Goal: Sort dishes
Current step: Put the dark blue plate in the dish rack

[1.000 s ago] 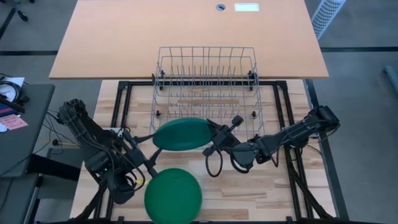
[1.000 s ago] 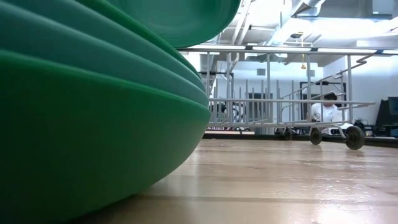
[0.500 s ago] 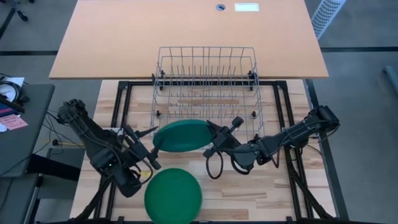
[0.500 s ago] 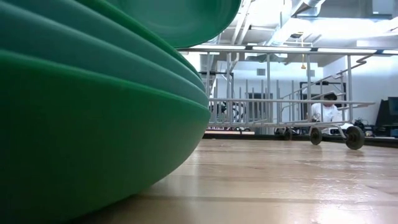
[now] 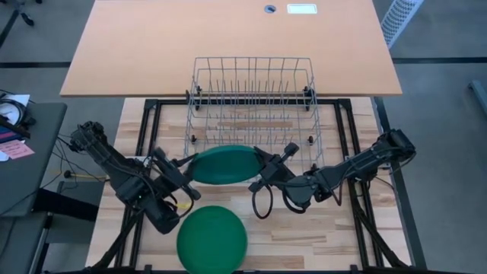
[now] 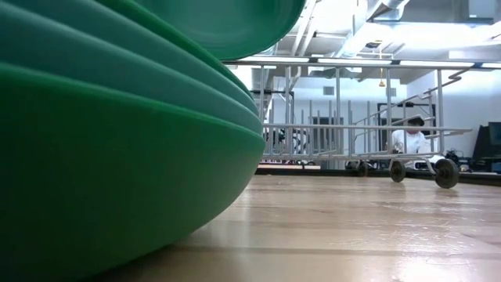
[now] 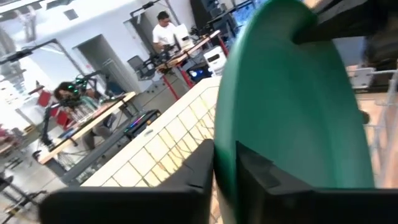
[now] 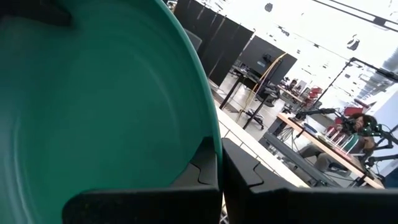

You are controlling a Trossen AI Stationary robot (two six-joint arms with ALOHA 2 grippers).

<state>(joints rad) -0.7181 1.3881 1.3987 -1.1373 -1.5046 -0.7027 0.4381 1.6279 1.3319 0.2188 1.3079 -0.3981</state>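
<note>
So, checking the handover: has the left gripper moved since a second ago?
Yes. The left gripper moved toward the wire dish rack, reaching the held teal plate.

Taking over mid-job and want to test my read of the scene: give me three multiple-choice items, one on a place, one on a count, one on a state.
1. Where is the wire rack?
A. Straddling the far edge of the wooden table
B. On the floor
C. On the green stack

2. How many end effectors clamp the raised teal plate?
A. None
B. One
C. Two

3. What state is the stack of green plates in?
A. Standing in the rack
B. Lying flat on the table
C. Lifted by an arm

Answers:
1 A, the high view shows it at the table's far edge.
2 C, the left end effector pinches one rim, and the right end effector the opposite rim; both wrist views show fingers closed on it.
3 B, it rests on the wood, with no arm on it.
</note>
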